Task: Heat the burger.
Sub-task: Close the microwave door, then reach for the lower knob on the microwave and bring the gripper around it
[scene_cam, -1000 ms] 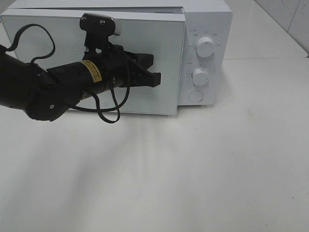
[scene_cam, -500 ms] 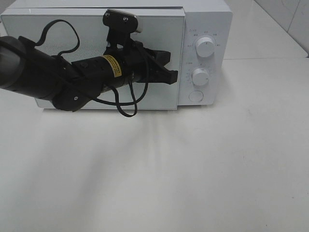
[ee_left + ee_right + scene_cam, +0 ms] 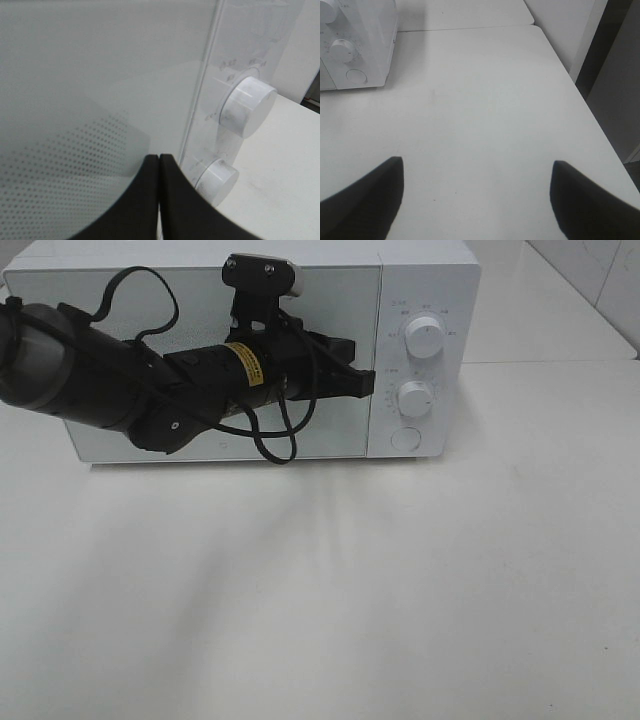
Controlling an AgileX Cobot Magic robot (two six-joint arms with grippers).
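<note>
The burger is hidden; no view shows it. The white microwave stands at the back of the table with its frosted glass door flush against the body. My left gripper is shut with nothing in it, its tips against the door's right edge, beside the control panel. The left wrist view shows the two black fingers pressed together on the door. My right gripper hangs open and empty above the bare table, right of the microwave.
The panel carries an upper knob, a lower knob and a round button. The white table spreads in front of the microwave. Its right edge shows in the right wrist view.
My left arm has swung right and back, pushing the microwave door from ajar to closed. The right gripper has stayed open.
</note>
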